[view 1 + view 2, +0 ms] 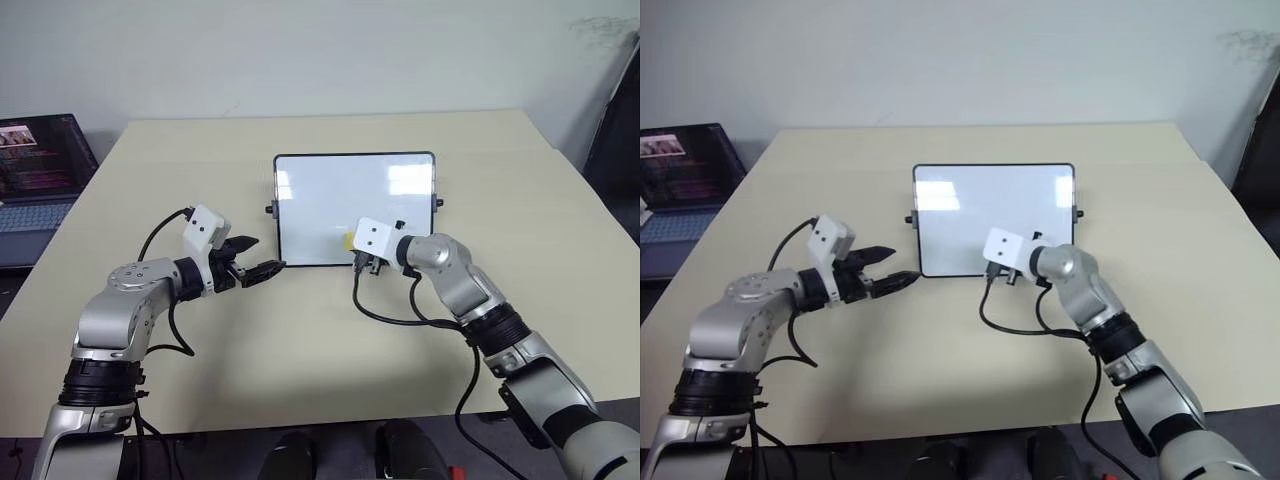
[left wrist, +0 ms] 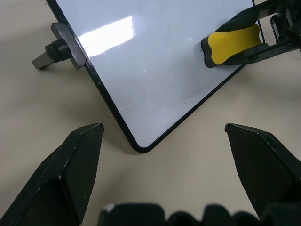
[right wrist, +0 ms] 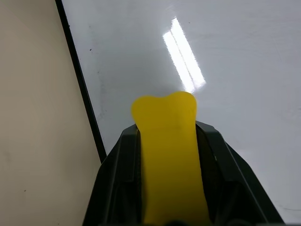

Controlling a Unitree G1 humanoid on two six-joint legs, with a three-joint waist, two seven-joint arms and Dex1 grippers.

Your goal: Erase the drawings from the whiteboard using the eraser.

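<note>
Glossy white board [image 1: 340, 205], thin black frame, rounded corners, on matte beige table [image 1: 300, 340]. R gripper [image 3: 164, 141] clamps yellow oblong eraser [image 2: 233, 42] against board's near edge. L gripper [image 2: 164, 141] spread wide, empty, at near-left corner.

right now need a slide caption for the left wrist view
Open left gripper at the whiteboard corner; right gripper presses the yellow eraser on it.

Right gripper [image 1: 992, 262] rests over the lower edge of the whiteboard [image 1: 980, 205] on a beige table [image 1: 940, 350]; left gripper [image 1: 902, 270] (fingers spread) points at the board's near-left corner.
</note>
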